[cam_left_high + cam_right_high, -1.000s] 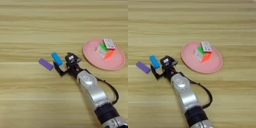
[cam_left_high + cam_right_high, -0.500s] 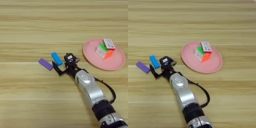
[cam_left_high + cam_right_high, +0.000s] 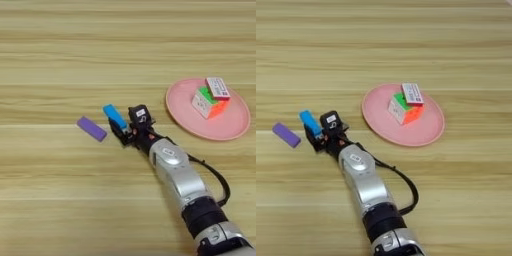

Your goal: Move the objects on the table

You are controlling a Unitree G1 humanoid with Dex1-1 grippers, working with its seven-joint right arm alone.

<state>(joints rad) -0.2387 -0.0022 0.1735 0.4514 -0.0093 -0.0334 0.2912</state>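
A light-brown wooden table (image 3: 60, 45) with horizontal grain stripes fills both views edge to edge; the light falls soft and even across it; paler and darker bands alternate across the table

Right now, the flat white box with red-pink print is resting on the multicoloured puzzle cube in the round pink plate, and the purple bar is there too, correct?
Not quite: the purple rectangular bar lies on the wooden table, as the left eye view shows. The flat white box with red-pink print does rest on the multicoloured puzzle cube in the round pink plate.
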